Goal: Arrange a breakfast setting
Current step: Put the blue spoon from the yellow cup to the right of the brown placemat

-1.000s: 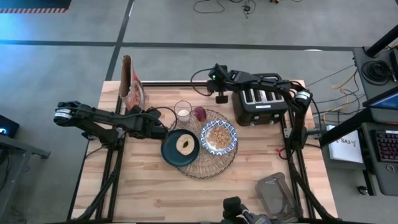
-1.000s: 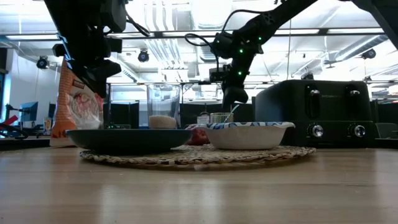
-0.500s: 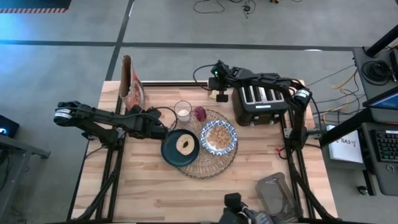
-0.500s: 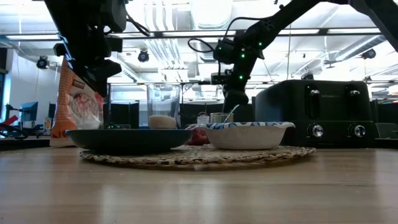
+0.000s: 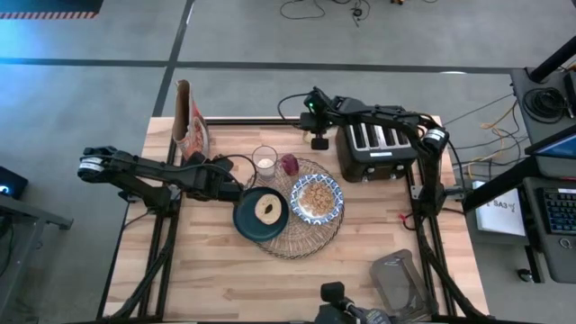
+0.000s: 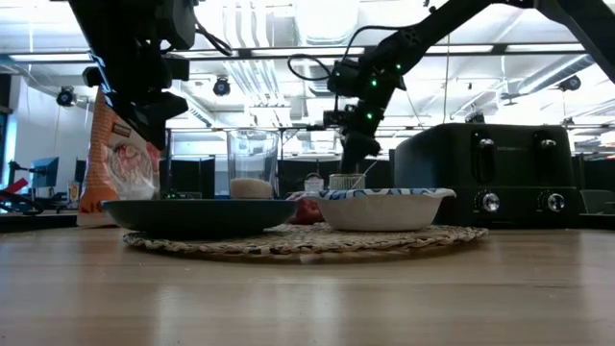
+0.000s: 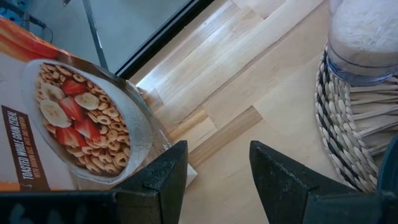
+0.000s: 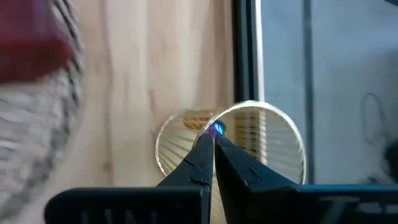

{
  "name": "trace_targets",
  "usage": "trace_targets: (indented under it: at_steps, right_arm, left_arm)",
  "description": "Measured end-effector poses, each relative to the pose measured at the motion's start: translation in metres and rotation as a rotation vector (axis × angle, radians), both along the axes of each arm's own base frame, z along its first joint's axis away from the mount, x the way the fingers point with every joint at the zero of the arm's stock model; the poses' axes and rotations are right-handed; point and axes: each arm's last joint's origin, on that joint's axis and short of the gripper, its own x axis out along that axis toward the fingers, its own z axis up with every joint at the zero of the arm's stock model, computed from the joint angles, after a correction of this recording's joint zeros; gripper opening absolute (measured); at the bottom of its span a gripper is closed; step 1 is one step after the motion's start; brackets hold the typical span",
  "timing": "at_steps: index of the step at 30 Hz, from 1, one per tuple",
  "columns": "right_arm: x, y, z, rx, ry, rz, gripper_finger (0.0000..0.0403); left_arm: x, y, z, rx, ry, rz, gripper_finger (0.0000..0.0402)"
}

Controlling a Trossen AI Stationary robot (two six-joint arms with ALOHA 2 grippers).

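On the left, our left end effector (image 5: pixel 236 191) is hovering with fingers spread and nothing between them, the cereal box just beside it and the dark teal plate farther off. The small clear glass (image 5: pixel 265 160), plate and blue-and-white bowl (image 5: pixel 296 200) of cereal are already sitting on the woven placemat (image 5: pixel 306 240). Our right end effector (image 5: pixel 319 141) is hanging at the worktop's (image 5: pixel 225 270) far edge, over a small round holder (image 8: pixel 280 146), the black toaster (image 5: pixel 378 149) beside it. Its fingers are pinched together; we cannot tell whether they are gripping the spoon. We judge only the spoon is still missing.
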Motion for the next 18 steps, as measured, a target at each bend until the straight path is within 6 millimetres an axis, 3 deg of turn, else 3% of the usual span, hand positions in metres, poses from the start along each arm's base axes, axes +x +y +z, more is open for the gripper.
trace_targets:
  at_steps: [12,15,18]
  right_arm:
    - [0.006,-0.003,0.047,-0.027,-0.06,-0.093,0.0008]
    - [0.0,-0.008,0.058,-0.059,-0.034,-0.219,0.001]
    - [-0.014,-0.012,0.069,0.066,-0.008,-0.28,0.0023]
  left_arm:
    - [0.0,0.0,0.0,-0.001,0.0,0.0,0.0157]
    - [0.0,0.0,0.0,-0.001,0.0,0.0,0.0157]
    - [0.0,0.0,0.0,-0.001,0.0,0.0,0.0157]
